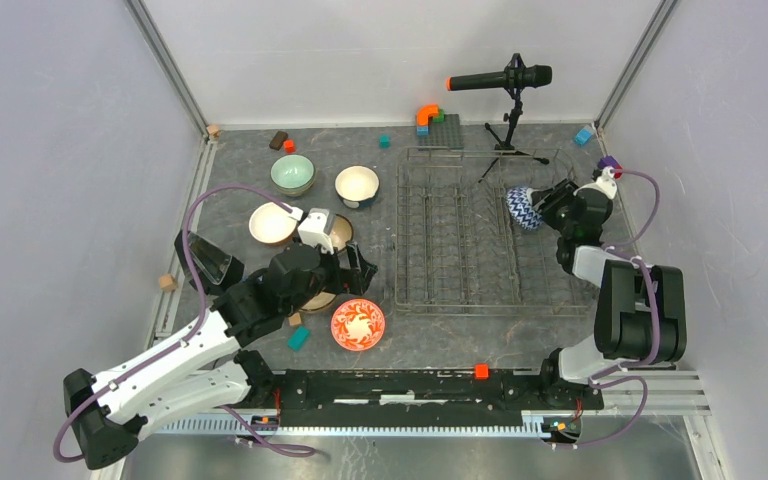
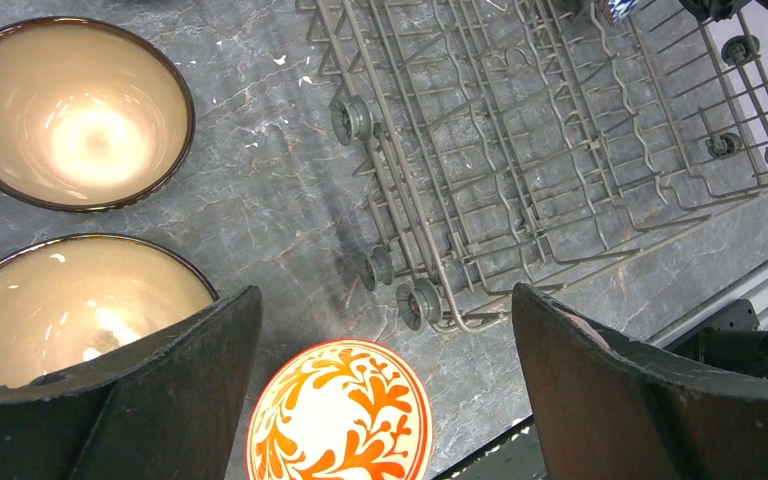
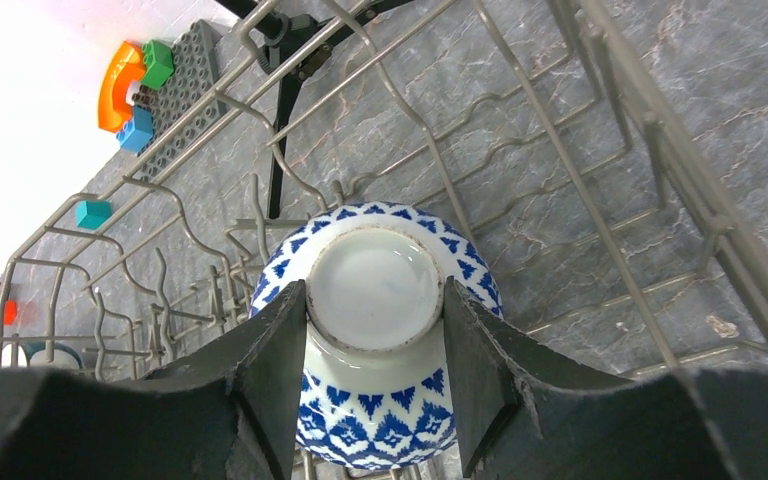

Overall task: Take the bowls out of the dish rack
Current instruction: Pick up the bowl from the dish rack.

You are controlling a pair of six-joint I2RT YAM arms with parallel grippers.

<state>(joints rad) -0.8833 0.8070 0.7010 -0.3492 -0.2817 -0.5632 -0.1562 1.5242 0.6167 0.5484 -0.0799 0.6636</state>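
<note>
R gripper (image 3: 372, 290) clamps blue-white bowl (image 3: 372, 428), seemingly w/in dish rack (image 1: 450, 240); L gripper (image 2: 382, 298) wide open.

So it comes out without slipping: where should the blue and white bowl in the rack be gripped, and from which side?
By the raised foot ring on its base, from the rack's right side. The blue and white bowl stands on edge, base facing the right pincer, whose fingers flank that ring.

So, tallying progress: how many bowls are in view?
7: green, cream, orange-rimmed, two brown-rimmed, red-white, left of the dish rack; blue-white in right gripper. Left arm may hide more.
</note>
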